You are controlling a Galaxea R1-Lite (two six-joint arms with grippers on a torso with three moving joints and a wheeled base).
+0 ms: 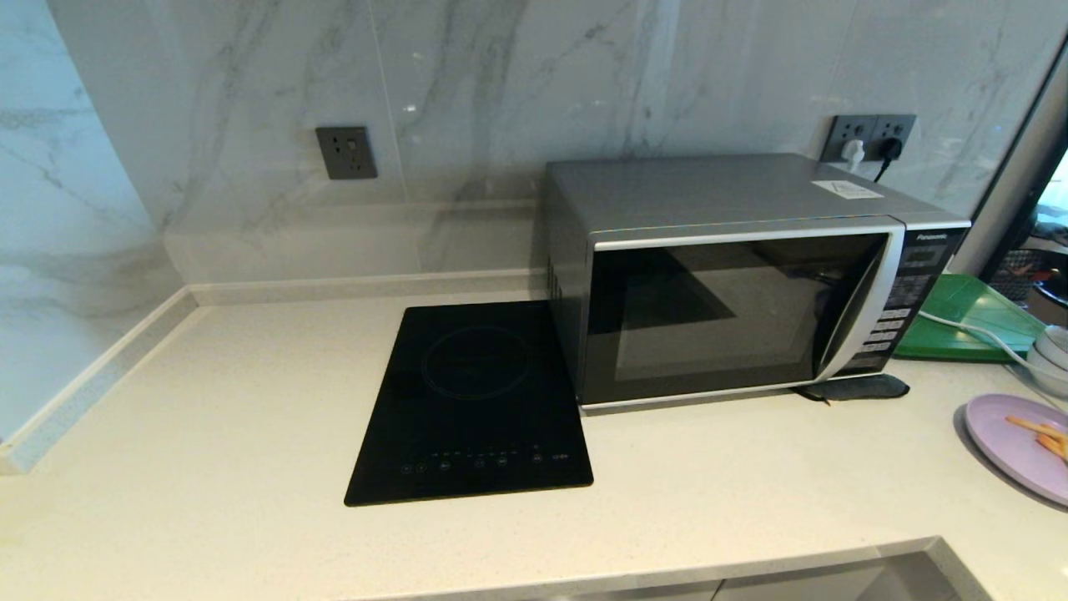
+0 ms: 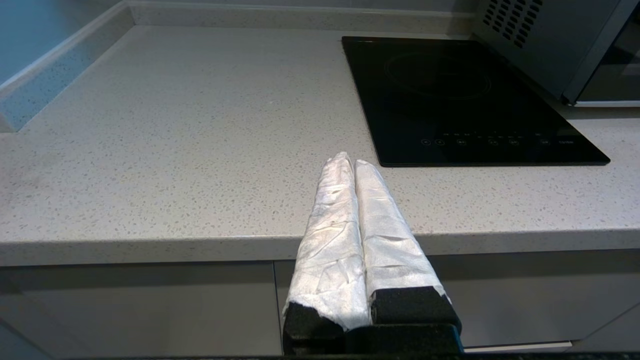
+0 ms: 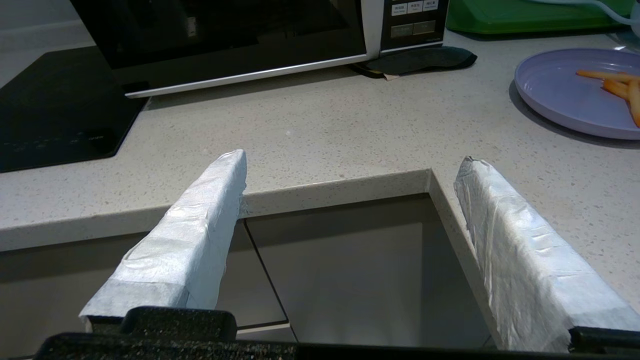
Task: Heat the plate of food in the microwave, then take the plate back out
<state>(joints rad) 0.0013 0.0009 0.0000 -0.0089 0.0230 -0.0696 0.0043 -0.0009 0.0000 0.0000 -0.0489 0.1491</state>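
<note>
Ahead and just right of the right hand (image 3: 350,172), fingers spread ready, sits the pale lilac plate of fries (image 3: 575,95) beside the shut silver microwave (image 3: 225,35); left hand (image 2: 348,162) is pressed together.

Front strip: I see bare table (image 1: 250,401) between its front edge and the microwave (image 1: 734,284), wide enough to pass.
Microwave door: closed, blocking the cavity.
Left of microwave: the flat hob (image 1: 476,401) lies just beside it, low.
Right side: plate of food (image 1: 1014,442), stacked bowls (image 1: 1051,355), green tray (image 1: 968,321) and a white cable (image 1: 968,330) crowd the corner.
</note>
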